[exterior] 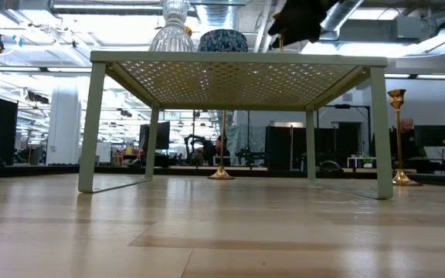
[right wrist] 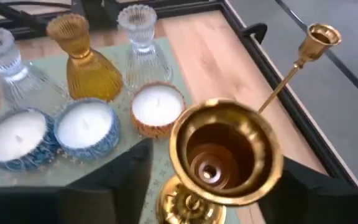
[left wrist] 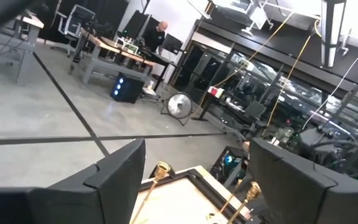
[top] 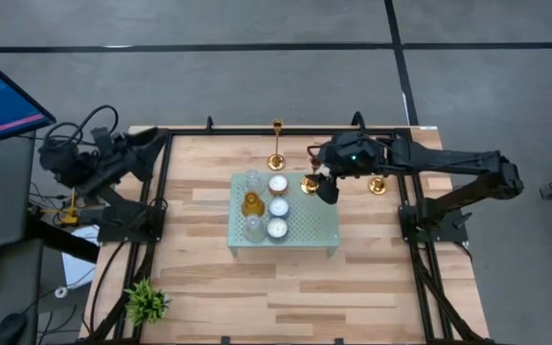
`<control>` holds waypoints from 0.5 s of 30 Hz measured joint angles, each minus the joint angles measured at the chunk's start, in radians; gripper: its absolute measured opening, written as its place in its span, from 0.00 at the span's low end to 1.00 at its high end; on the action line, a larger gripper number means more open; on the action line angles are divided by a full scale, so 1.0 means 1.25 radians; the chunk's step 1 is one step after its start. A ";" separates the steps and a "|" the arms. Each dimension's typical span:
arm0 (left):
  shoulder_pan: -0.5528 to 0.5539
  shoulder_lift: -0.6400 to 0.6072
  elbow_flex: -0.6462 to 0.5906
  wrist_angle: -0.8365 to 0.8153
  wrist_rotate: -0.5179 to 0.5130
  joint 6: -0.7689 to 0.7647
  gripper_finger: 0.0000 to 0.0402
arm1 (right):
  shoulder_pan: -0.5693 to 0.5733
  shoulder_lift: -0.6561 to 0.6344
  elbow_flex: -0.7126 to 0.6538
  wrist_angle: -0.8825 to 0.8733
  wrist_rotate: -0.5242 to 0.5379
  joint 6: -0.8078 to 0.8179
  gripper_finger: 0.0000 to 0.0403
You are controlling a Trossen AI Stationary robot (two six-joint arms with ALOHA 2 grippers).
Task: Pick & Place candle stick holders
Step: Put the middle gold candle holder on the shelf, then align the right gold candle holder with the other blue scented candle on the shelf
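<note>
Pale plank table (top: 353,278), perforated stand (top: 314,230), shiny gold candlestick (right wrist: 219,155)

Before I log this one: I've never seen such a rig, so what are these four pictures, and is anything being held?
Two dark robot arms work at a wooden table. One picture looks straight down, one sits at table height, and each wrist carries a camera. A pale perforated stand holds glass cups and white candles. Three gold candle stick holders are out: a tall one behind the stand, a short one on it, another further right. The right gripper has its jaws open either side of the short one, so nothing is clamped. The left gripper waits open at the table's left edge.
</note>
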 joint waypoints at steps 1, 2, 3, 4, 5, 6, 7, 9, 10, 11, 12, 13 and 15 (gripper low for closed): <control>0.000 0.000 0.001 0.000 0.000 0.000 0.72 | 0.000 0.000 0.012 -0.007 0.000 0.004 0.63; 0.000 0.004 0.002 0.001 0.000 0.000 0.72 | 0.000 0.000 0.025 -0.011 0.000 0.005 0.65; 0.000 0.009 0.006 0.001 0.000 0.000 0.72 | 0.000 0.000 0.035 -0.012 0.000 0.004 0.67; 0.000 0.013 0.012 0.002 0.001 0.003 0.72 | 0.000 0.000 0.044 -0.015 0.000 0.004 0.68; 0.000 0.019 0.020 0.003 0.006 0.009 0.72 | 0.000 0.000 0.053 -0.022 0.000 0.004 0.68; 0.000 0.025 0.029 0.003 0.011 0.016 0.72 | 0.000 0.000 0.064 -0.030 0.000 0.003 0.68; 0.000 0.033 0.039 0.004 0.016 0.022 0.72 | 0.000 0.000 0.076 -0.036 0.000 0.002 0.68; 0.000 0.052 0.061 0.005 0.016 0.045 0.72 | 0.000 0.000 0.102 -0.043 0.000 0.002 0.68; 0.000 0.062 0.072 0.006 0.016 0.059 0.72 | 0.000 0.000 0.115 -0.049 0.001 0.002 0.68; 0.000 0.072 0.083 0.006 0.017 0.067 0.72 | 0.000 0.000 0.130 -0.062 0.003 0.003 0.69; 0.000 0.082 0.094 0.007 0.017 0.078 0.72 | 0.000 -0.002 0.143 -0.075 0.003 0.005 0.69; 0.000 0.092 0.103 0.007 0.017 0.087 0.72 | 0.000 -0.003 0.157 -0.086 0.006 0.005 0.69; 0.004 0.110 0.122 0.007 0.018 0.102 0.72 | 0.000 -0.004 0.186 -0.120 0.032 0.014 0.69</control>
